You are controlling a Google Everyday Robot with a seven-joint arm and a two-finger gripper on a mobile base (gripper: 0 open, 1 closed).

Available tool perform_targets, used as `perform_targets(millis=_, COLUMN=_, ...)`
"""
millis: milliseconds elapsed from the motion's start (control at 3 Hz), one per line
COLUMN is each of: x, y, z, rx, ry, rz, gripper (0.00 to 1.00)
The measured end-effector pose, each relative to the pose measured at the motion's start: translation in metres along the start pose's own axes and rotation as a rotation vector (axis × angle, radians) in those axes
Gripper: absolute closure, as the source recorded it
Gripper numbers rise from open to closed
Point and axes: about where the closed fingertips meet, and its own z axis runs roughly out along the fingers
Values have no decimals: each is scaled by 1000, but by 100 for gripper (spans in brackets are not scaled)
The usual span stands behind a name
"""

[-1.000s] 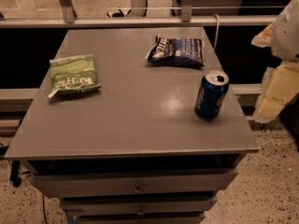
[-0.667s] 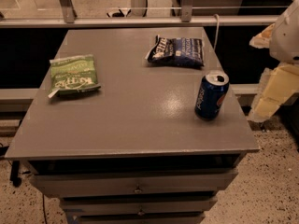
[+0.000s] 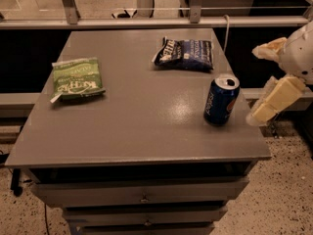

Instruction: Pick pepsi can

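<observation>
The pepsi can [image 3: 221,101] stands upright near the right edge of the grey table [image 3: 132,121]. It is dark blue with a silver top and white lettering. My gripper [image 3: 256,83] is at the right edge of the view, just off the table's right side and level with the can. Its two cream fingers [image 3: 276,99] are spread apart, one above the other, and hold nothing. The lower fingertip is a short way right of the can and does not touch it.
A flat dark-blue chip bag [image 3: 186,54] lies at the back right of the table, behind the can. A green chip bag [image 3: 77,77] lies at the left. A rail [image 3: 146,22] runs behind the table. Drawers [image 3: 142,195] are below the front edge.
My gripper has moved a little to the left, closer to the can. The can and both bags have not moved.
</observation>
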Motion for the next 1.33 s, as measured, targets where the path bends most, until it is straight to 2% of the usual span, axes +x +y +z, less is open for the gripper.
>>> perform_targets(millis=333, x=3, y=-1, z=19, rx=-35, ry=-184, rz=53, gripper=0)
perform_targets(millis=667, x=0, y=-7, z=44, rx=-36, ry=-342, rz=63, gripper=0)
perform_targets(millis=1000, x=3, y=-18, z=69, rx=-8, ry=-448, rz=61, gripper=0)
perform_targets(millis=1333, x=5, y=-25, z=85, rx=17, ry=-513, rz=73, gripper=17)
